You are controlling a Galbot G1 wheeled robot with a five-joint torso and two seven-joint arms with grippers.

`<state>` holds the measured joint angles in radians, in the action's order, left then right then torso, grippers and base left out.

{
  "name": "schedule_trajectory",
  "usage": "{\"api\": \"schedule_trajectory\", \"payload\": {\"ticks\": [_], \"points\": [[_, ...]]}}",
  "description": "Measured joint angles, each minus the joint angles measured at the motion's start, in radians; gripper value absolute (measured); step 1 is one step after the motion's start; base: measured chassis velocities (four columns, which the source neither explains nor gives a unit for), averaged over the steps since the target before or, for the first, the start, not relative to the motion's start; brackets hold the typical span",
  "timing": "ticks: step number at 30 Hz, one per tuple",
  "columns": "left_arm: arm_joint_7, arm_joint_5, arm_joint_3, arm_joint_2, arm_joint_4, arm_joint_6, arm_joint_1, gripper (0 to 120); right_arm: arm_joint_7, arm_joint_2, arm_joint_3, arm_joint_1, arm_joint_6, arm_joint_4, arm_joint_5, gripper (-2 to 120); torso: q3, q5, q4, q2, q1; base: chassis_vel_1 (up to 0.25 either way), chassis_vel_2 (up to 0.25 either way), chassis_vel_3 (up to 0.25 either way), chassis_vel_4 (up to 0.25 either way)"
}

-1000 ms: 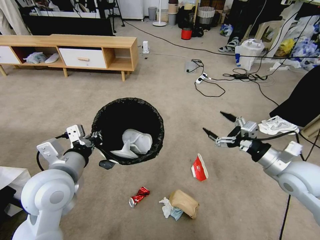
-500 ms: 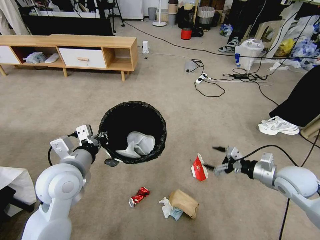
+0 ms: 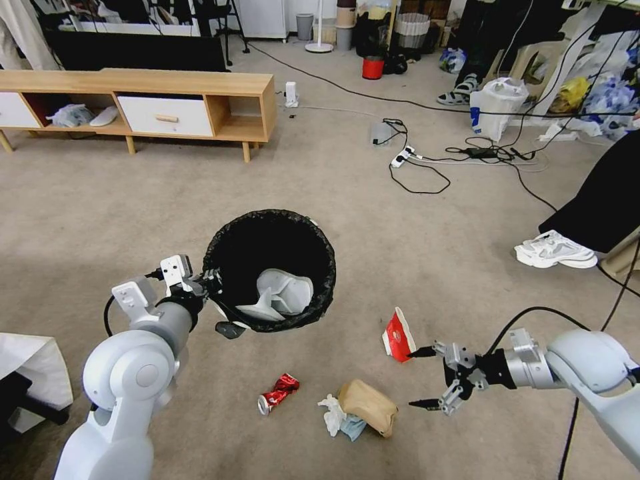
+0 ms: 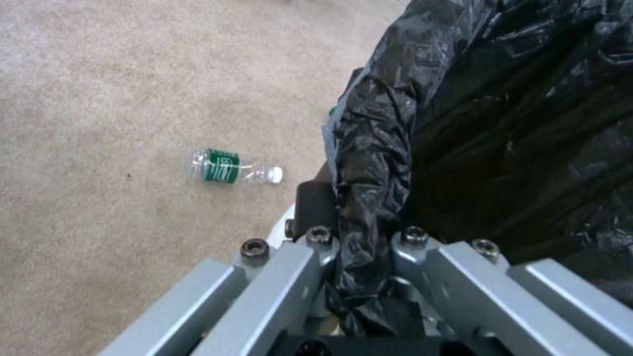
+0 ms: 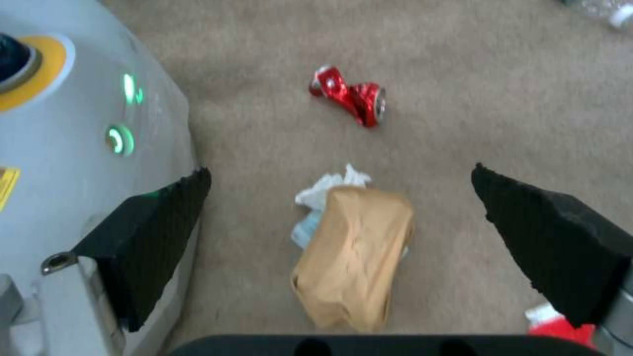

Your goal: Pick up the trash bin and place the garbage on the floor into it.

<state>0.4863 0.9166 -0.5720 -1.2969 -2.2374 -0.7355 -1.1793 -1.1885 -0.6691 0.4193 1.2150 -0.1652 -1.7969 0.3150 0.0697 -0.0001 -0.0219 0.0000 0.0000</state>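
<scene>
The trash bin, black-lined with white waste inside, hangs off the carpet floor; my left gripper is shut on its rim. The left wrist view shows the fingers clamped on the folded black bag of the trash bin. My right gripper is open, low, just right of the brown cardboard piece and below the red-white carton. A crushed red can and a tissue with blue mask lie nearby. A green-labelled bottle lies beneath the bin. The right gripper faces the cardboard.
A wooden low cabinet stands at the back left. Cables and a power strip cross the carpet behind the bin. White sneakers lie at the right by a dark object. A white bag sits by my left side.
My right arm has dropped from mid-height down towards the carpet beside the carton and cardboard, staying open. The bin in my left gripper has sunk a little and shifted slightly right.
</scene>
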Motion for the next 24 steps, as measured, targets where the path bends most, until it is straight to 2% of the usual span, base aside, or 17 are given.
{"api": "schedule_trajectory", "payload": {"ticks": [15,24], "points": [[-0.009,-0.016,-0.008,-0.007,0.009,0.0,-0.017,3,0.04,-0.098,-0.175,-0.073,0.053,0.077,-0.07,100,0.0,0.0,0.0003,0.0,0.0,0.0,0.0,0.0,0.0],[-0.012,-0.02,-0.008,-0.015,0.009,0.0,-0.018,3,0.074,-0.135,-0.216,-0.085,0.085,0.164,-0.093,100,0.0,0.0003,0.0001,0.0,0.0,0.0,0.0,0.0,0.0]]}}
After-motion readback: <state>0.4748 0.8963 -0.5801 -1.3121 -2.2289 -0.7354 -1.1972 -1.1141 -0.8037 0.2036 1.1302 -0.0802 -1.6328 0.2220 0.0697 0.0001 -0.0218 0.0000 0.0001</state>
